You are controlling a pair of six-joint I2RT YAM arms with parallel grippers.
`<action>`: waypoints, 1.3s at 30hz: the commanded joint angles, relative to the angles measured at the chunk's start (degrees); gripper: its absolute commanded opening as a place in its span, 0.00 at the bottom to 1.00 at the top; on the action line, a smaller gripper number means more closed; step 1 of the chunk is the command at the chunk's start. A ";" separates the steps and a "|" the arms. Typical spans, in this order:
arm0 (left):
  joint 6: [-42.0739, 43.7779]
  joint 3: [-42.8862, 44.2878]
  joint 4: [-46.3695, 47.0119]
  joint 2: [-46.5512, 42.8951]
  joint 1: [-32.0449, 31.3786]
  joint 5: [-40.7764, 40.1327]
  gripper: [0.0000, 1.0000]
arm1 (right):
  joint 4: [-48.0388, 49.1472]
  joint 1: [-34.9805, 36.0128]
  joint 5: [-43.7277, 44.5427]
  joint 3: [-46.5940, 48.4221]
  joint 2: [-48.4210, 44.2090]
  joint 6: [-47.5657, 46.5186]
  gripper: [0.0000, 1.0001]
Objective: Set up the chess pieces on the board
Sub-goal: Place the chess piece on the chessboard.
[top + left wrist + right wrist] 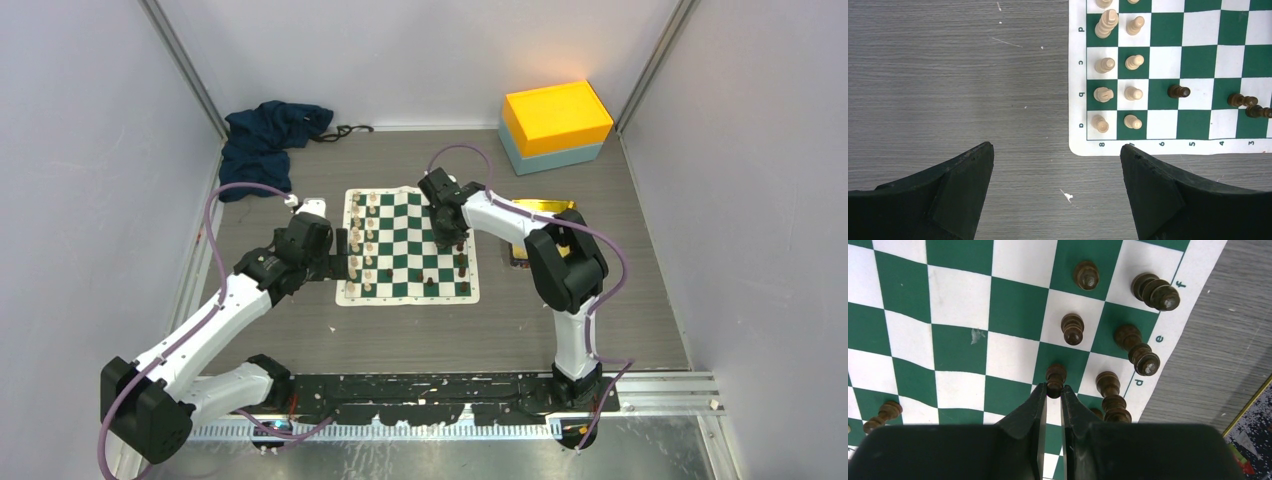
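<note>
Pale walls close in a grey wood-grain bench (400,330), with the board (405,262) lying flat at its middle, between the two arms. An orange and teal box (555,125) sits far right and a dark blue cloth (265,140) far left, both well apart from the mat.

The right claw (1052,390) is closed on the head of a dark pawn (1055,376) over the board's right side. This top pinch probably serves to keep the pawn upright while it is set on its square beside the other dark pieces (1073,329). The left claw (1057,147) hangs wide open and empty, off the mat's near-left corner, seemingly kept clear of the work.

The cream pieces (1133,92) stand upright in two neat files along the left edge, one per square. The dark set is turned, glossy brown. Several dark ones sit nearer the middle, and I cannot tell whether they stand or lie.
</note>
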 commanded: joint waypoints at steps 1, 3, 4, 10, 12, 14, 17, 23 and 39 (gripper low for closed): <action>-0.03 2.00 0.65 0.05 0.38 -0.25 0.98 | 1.74 -0.39 -0.29 0.03 -0.04 0.76 0.02; 0.01 2.02 0.78 0.06 0.38 -0.25 0.98 | 1.69 -0.48 -0.27 0.08 0.01 0.74 0.02; -0.03 2.02 0.79 0.11 0.38 -0.17 0.98 | 1.71 -0.50 -0.36 -0.06 0.08 0.76 0.02; -0.03 1.94 0.83 0.24 0.38 -0.16 0.98 | 1.49 -0.64 -0.38 -0.16 0.31 0.77 0.03; -0.03 1.94 0.88 0.31 0.38 -0.14 0.98 | 1.45 -0.68 -0.38 -0.05 0.29 0.72 0.04; 0.02 1.94 0.91 0.33 0.38 -0.07 0.98 | 1.30 -0.68 -0.32 0.04 0.51 0.74 0.05; -0.03 1.94 0.98 0.42 0.38 -0.07 0.98 | 1.16 -0.67 -0.46 0.03 0.60 0.72 0.06; 0.01 1.88 1.02 0.42 0.38 0.02 0.98 | 0.76 -0.65 -0.74 0.26 0.83 0.71 0.11; -0.11 1.78 1.11 0.42 0.38 0.28 0.98 | 0.50 -0.71 -0.91 1.04 0.49 -0.06 0.37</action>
